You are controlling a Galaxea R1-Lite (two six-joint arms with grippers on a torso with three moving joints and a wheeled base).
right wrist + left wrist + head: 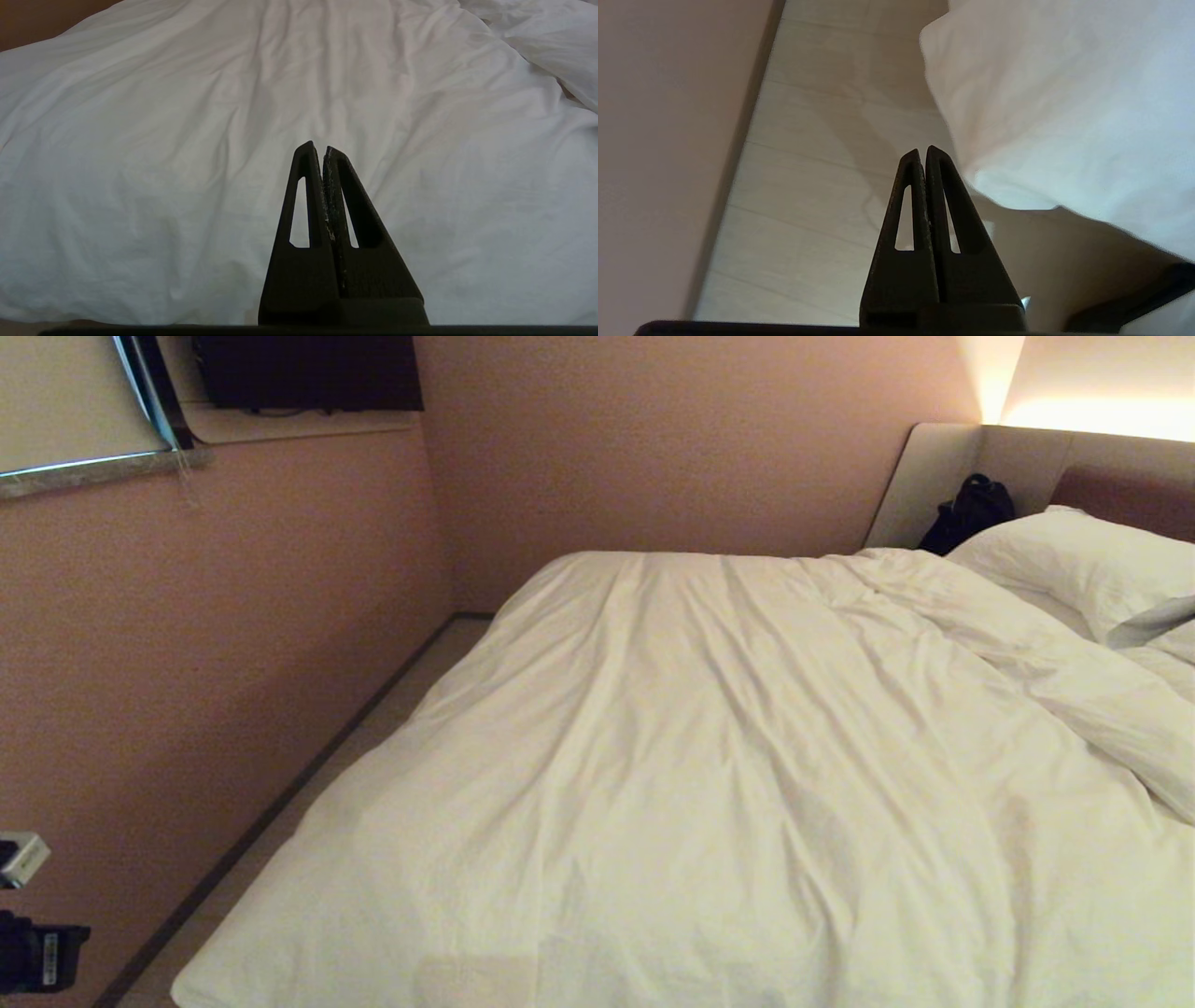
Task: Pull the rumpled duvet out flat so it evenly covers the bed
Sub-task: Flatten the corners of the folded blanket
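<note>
My left gripper, jaws pressed together on nothing, hangs over the floor beside the duvet spread across the bed. My right gripper is likewise together. Grabbing too little fabric could slip and leave the bunched fold by the pillow.

Left end effector closed (empty); right end effector likewise.

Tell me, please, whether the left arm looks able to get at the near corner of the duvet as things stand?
Probably yes. The left pincer hangs shut and empty over bare floor beside the bed, with the duvet corner drooping just next to it and nothing between them. It would need to open first.
</note>
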